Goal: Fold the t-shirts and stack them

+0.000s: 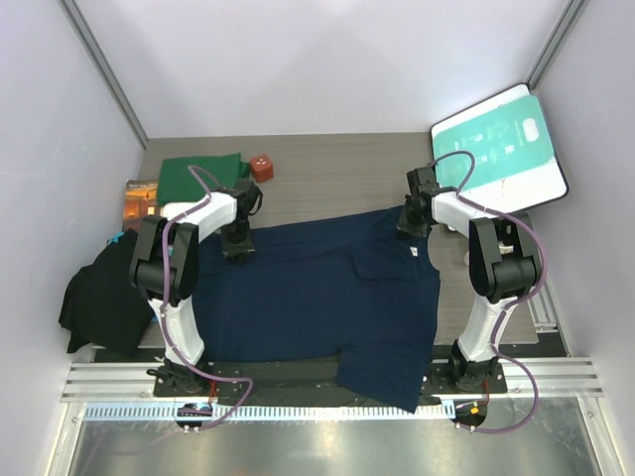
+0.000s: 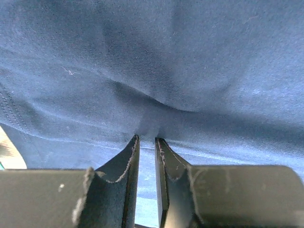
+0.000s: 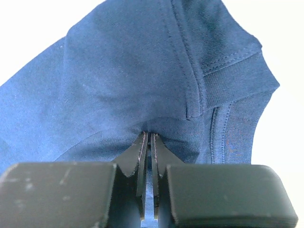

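Navy shirt point(image 1: 317, 297) is lying spread face up across the middle of the counter point(image 1: 327, 178). Its long axis is running 9 to 3 o'clock in the top view. The neck label point(image 1: 411, 253) is sitting at the 3 o'clock end and the hem at the 9 o'clock end. One sleeve point(image 1: 382, 382) is hanging over the counter's 6 o'clock edge.

Both arms are working the shirt's 12 o'clock edge. The left arm point(image 1: 198, 213) is reaching the hem-end corner and the right arm point(image 1: 456, 208) the shoulder end, each the nearer arm for its own corner.

Left jaws: standing nearly together, a narrow slit showing between them. The tips are over the navy cloth, with no pucker between them.

Right jaws: pressing almost flush together on a fold of navy cloth just beside the sleeve seam point(image 3: 194, 90).

Judgement: the step in hand is the first lengthwise fold. The held edge is lying at 12 o'clock of the shirt's body, so the coming move is calling for both arms to carry that edge toward 6 o'clock together, keeping the line between them parallel to the long axis.

Green shirt point(image 1: 203, 174) is sitting folded at 10 o'clock, well apart from the navy one.
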`<state>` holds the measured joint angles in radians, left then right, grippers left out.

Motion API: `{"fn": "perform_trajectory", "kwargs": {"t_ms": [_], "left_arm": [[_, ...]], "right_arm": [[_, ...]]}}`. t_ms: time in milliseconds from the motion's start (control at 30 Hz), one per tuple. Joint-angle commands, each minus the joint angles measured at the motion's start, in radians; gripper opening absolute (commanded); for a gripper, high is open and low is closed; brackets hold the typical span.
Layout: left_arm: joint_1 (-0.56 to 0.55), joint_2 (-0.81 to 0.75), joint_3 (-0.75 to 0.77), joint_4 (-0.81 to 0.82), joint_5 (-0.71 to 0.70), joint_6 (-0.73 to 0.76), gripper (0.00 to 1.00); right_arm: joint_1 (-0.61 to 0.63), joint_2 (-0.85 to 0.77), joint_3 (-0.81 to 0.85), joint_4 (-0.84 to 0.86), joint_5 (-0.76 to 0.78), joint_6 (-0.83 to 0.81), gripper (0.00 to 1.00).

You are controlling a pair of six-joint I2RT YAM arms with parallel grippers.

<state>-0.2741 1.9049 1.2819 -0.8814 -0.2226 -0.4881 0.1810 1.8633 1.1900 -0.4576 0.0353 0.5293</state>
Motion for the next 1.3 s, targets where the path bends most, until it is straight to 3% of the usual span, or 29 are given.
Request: {"fn": "perform_trajectory", "kwargs": {"t_ms": [0, 400, 933, 1267], "left_arm": [[0.026, 0.008, -0.029, -0.062, -0.06, 0.025, 0.18], [0.039, -0.021, -0.061, -0.054, -0.028, 0.037, 0.26], [0.053, 0.152, 0.238, -0.137, 0.005, 0.025, 0.34], [0.093, 0.163, 0.303, -0.096, 0.0, 0.04, 0.38]], "right_arm": [[-0.017, 0.066, 0.026, -0.006, 0.098, 0.001, 0.11], [-0.084, 0.14, 0.118, -0.026, 0.107, -0.002, 0.11], [-0.133, 0.224, 0.25, -0.07, 0.094, 0.011, 0.1], [-0.146, 0.2, 0.243, -0.056, 0.109, 0.014, 0.11]]}}
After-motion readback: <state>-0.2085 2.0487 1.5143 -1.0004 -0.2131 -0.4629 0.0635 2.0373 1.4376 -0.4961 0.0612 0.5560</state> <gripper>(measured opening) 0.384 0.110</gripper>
